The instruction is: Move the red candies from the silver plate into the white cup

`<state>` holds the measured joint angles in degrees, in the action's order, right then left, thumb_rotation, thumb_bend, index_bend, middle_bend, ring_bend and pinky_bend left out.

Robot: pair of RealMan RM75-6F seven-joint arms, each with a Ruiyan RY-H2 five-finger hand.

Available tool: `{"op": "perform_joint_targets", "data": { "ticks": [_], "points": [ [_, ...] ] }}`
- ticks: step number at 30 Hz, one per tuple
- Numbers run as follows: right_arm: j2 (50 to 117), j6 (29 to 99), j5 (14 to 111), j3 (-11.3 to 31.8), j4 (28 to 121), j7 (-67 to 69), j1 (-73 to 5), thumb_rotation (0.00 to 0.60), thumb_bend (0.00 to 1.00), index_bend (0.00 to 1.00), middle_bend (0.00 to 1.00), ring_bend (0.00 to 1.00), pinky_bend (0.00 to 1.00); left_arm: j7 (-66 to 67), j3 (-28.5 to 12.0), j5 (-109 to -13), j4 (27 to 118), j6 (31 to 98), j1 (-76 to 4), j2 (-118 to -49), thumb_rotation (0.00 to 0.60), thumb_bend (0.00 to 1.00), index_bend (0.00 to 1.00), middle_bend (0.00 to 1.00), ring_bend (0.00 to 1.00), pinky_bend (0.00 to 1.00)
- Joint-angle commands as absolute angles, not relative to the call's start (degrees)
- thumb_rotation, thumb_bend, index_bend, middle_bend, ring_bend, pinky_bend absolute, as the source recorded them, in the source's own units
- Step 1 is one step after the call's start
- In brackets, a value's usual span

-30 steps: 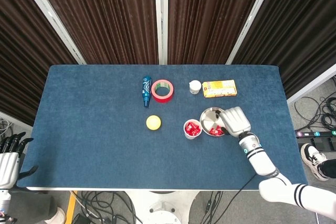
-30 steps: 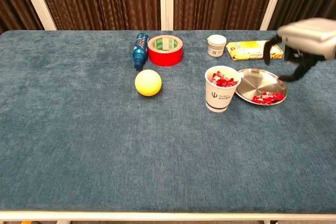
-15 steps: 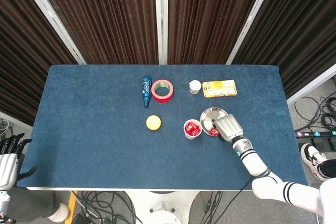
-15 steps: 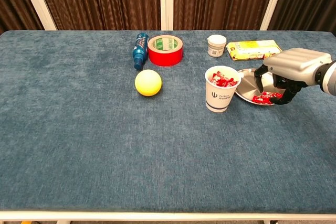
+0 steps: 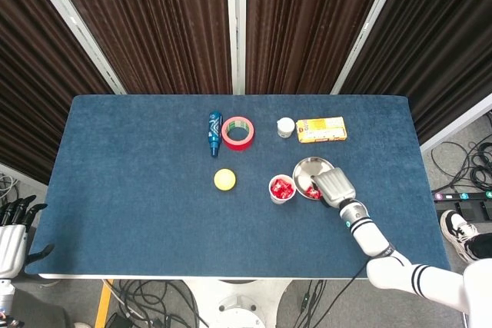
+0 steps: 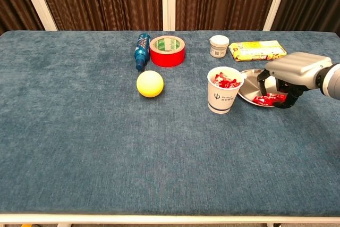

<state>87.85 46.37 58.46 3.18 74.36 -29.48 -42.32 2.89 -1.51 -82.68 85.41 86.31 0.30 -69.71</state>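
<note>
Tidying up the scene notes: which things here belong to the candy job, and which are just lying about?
Job: red candies, round silver metal plate, white paper cup, right hand.

Lying about: yellow ball, red tape roll, blue bottle, small white jar, yellow packet.

The cup (image 6: 224, 96) stands on the blue table (image 6: 106, 147) with red candies (image 6: 225, 82) inside. Just right of the cup lies the plate (image 6: 249, 91), more candies (image 6: 268, 99) on it. The right hand (image 6: 291, 74) is over the plate, fingers (image 6: 291, 98) curled down around those candies. Left of the cup sits a yellow ball (image 6: 150, 83).
</note>
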Motion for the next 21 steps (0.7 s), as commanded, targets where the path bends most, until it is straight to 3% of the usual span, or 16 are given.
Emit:
{"op": "perform_joint_targets", "data": {
  "ticks": [1, 21],
  "points": [
    [88.3, 46.2, 58.4, 3.3, 74.0, -29.5, -42.6, 0.600, 0.27, 0.47, 1.00, 1.00, 1.00, 2.9, -1.5, -82.6, 85.4, 86.3, 0.4, -69.7, 0.600, 0.00, 0.29, 0.22, 0.12, 0.13],
    [89.8, 45.6, 58.3, 3.9, 72.8, -30.3, -44.2, 0.600, 0.27, 0.41, 1.00, 1.00, 1.00, 2.5, -1.4, -82.3, 85.1, 86.0, 0.5, -69.7, 0.600, 0.00, 0.29, 0.22, 0.12, 0.13]
  ]
}}
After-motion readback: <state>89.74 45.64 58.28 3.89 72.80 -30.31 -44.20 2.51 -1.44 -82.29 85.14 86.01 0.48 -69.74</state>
